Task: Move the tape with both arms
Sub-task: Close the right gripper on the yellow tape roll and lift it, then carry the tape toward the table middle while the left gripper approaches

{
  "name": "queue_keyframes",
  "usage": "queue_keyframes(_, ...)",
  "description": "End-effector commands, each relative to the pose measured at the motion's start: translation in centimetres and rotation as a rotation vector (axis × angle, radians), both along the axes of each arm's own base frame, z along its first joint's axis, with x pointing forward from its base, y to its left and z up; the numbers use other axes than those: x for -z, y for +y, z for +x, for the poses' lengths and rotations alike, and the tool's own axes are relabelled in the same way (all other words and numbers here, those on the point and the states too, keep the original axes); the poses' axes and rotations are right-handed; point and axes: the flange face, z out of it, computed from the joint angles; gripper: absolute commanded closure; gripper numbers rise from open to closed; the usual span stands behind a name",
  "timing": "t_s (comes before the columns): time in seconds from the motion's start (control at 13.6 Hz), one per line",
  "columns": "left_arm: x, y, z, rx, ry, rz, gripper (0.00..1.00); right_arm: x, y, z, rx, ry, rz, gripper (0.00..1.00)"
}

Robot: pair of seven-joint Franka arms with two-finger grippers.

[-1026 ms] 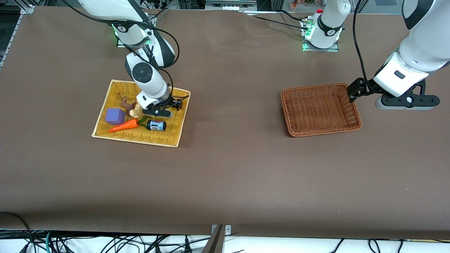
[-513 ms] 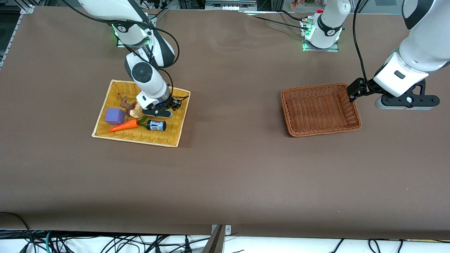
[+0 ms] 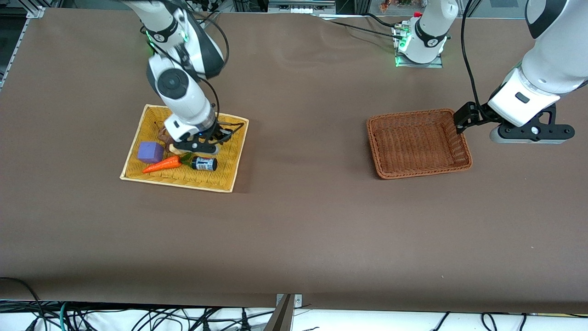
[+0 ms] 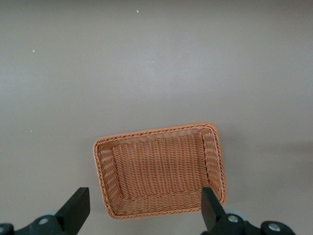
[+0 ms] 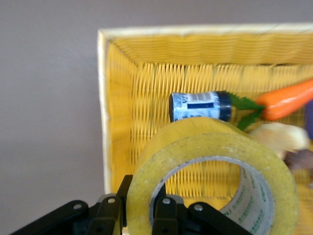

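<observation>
1. The yellow basket sits toward the right arm's end of the table. In it lie a purple block, an orange carrot with green leaves, and a small dark bottle with a blue label; the carrot and bottle are nearer the front camera than the block.
2. The right gripper hangs over that yellow basket, above the beige and brown items beside the block, which it partly covers.
3. In the right wrist view, the right gripper is clamped on the tape: one finger sits inside the grey core and the other outside the yellowish wall, pinching the ring between them. The tape is raised over the yellow basket, with the bottle and the carrot showing below it on the weave.
4. In the front view the tape itself is hidden under the right arm's wrist.
5. The brown basket lies toward the left arm's end of the table, well apart from the yellow one.
6. The left arm waits; the left gripper hangs just beside the brown basket's edge at that end.
7. In the left wrist view the left gripper has its fingers spread wide, holding nothing, with the brown basket below them.
</observation>
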Motion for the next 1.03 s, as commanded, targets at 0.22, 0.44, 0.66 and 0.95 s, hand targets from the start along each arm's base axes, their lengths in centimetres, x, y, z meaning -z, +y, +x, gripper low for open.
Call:
queue_keyframes(0.22,-0.3,0.0,-0.5,0.008,-0.003,-0.005,0.0,-7.5,5.4,0.4,-0.011,-0.026,0.029,1.0)
queue_keyframes(0.44,-0.4,0.0,-0.5,0.008,-0.005,-0.005,0.0,-7.2,11.1,-0.4,-0.005,-0.035,0.049,1.0)
queue_keyframes(0.66,-0.3,0.1,-0.5,0.006,-0.003,-0.005,0.0,-6.4,16.6,-0.4,0.03,-0.033,0.08,1.0)
queue_keyframes(0.95,-0.3,0.0,-0.5,0.006,-0.004,-0.005,0.0,-2.0,22.1,-1.6,0.053,-0.021,0.088,1.0)
